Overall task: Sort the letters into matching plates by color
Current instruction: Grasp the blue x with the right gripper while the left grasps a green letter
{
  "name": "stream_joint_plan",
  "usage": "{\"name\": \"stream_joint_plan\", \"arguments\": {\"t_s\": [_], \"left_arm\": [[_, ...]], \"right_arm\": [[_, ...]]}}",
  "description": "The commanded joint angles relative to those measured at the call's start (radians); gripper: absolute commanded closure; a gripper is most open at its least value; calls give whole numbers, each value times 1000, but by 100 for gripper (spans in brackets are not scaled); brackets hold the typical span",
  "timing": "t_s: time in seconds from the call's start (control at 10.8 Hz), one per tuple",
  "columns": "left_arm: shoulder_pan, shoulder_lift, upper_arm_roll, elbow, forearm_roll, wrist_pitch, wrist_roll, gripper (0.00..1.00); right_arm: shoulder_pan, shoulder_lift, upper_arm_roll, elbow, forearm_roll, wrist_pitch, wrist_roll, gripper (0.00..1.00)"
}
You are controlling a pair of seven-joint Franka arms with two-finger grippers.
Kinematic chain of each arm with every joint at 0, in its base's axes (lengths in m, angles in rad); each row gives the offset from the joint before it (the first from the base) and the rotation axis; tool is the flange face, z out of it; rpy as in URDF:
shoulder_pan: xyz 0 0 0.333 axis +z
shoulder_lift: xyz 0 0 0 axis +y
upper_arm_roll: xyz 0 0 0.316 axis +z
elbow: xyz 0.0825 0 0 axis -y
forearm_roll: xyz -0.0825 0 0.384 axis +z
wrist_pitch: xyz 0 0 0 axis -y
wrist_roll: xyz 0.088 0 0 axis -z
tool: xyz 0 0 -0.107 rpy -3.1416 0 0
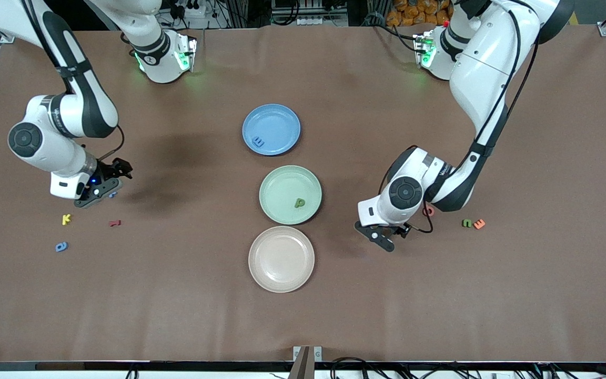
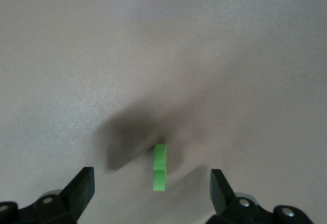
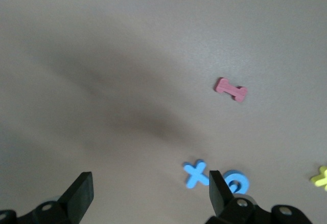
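- We see three plates in a row mid-table: blue plate (image 1: 271,129) farthest from the front camera, pale green plate (image 1: 290,194) next, beige plate (image 1: 281,258) nearest.
- Blue plate holds one blue letter (image 1: 258,141); green plate holds one green letter P (image 1: 300,202).
- Left hand (image 1: 382,239) sits low over the table near the beige plate, toward the left arm's end, fingers spread wide, nothing held. In its wrist view a bright green letter (image 2: 160,167) lies on the table between the fingers (image 2: 80,189), not touched.
- Right hand (image 1: 100,189) hangs low at the right arm's end, wide open, empty. Its wrist view shows a blue X (image 3: 196,174) and a blue round letter (image 3: 236,182) just beside it.
- Near it on the table: yellow K (image 1: 66,219), dark red letter (image 1: 115,223), blue letter (image 1: 61,246).
- Toward the left arm's end: green letter (image 1: 467,223) beside an orange letter (image 1: 479,223), pink ring letter (image 1: 428,211) partly hidden by the arm.
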Motion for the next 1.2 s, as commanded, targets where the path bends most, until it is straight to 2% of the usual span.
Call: {"name": "stream_joint_plan", "arguments": {"t_s": [0.0,0.09,0.19,0.46,0.65,0.93,1.11], "left_arm": [[3,2,-4,6,-8,-11,-31,4],[0,2,-3,6,-15,-11,-77,22],[-2,2,-4,7,-14,-11,-131,29],[-3,4,-4,6,-14,-11,-172,67],[-16,4,-3,6,-12,-11,-240,100],[-17,4,-4,6,-14,-11,-258,100],[-16,1,-4,12,-17,-11,-266,100]], "right_arm": [[-16,55,-30,5,-26,49,-166,10],[-18,66,-30,5,-64,55,-169,12],[-21,77,-30,5,-119,81,-169,14],[-28,109,-66,4,-137,119,-170,18],[-32,130,-81,4,-137,149,-170,20],[-32,156,-87,2,-137,166,-175,27],[-29,169,-87,1,-138,181,-175,28]]}}
